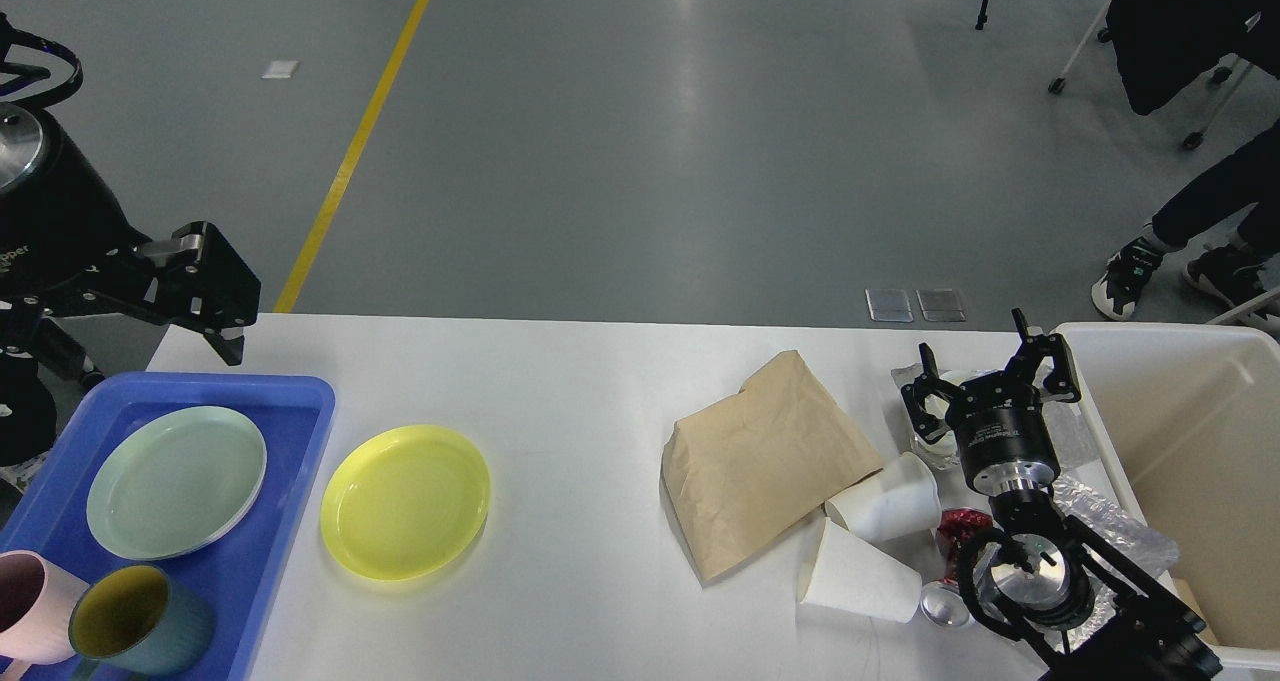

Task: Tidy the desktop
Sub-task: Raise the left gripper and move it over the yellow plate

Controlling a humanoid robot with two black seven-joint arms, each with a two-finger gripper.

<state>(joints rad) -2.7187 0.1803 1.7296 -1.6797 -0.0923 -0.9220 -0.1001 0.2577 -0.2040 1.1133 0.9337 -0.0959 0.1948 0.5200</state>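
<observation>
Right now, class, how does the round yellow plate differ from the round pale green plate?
The round yellow plate is bright yellow; the round pale green plate is a muted grey-green. The yellow plate lies directly on the white rectangular desktop; the green one sits inside the blue plastic tray. Both are shallow, empty and lie flat, face up.

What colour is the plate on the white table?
Yellow; the plate shows clearly in the head view.
</observation>
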